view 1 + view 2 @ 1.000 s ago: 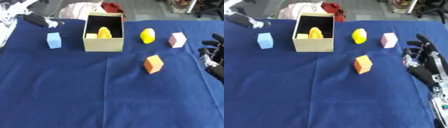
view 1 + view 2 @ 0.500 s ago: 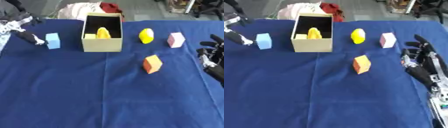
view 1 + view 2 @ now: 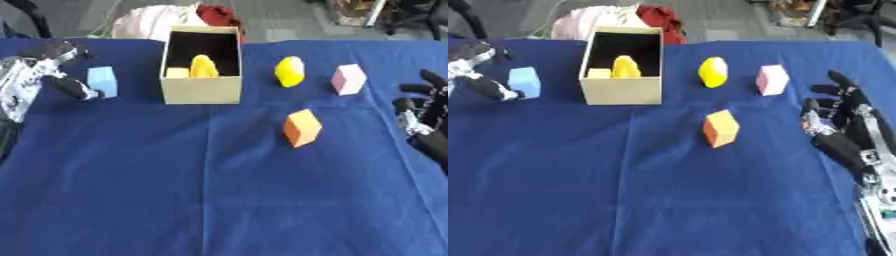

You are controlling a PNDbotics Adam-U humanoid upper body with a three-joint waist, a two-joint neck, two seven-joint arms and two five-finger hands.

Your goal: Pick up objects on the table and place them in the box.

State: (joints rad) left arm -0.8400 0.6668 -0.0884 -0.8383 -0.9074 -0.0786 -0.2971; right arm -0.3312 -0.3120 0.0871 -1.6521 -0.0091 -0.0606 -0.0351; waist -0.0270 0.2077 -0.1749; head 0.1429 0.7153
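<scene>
An open cardboard box (image 3: 202, 88) stands at the table's back middle with yellow pieces (image 3: 202, 67) inside. A light blue block (image 3: 102, 80) lies left of it. My left hand (image 3: 54, 70) hovers just left of that block, fingers spread around nothing, one finger close to the block. Right of the box lie a yellow rounded object (image 3: 290, 71) and a pink block (image 3: 348, 79). An orange block (image 3: 302, 127) sits nearer, in the middle. My right hand (image 3: 843, 122) hovers open at the right edge, fingers up.
A blue cloth (image 3: 210, 190) covers the table. Beyond its far edge lie a white bundle (image 3: 149, 22) and a red cloth (image 3: 219, 14). Chair legs (image 3: 846, 15) stand at the far right.
My left hand has come down from the far left corner to just beside the light blue block. The right hand and the objects have stayed put.
</scene>
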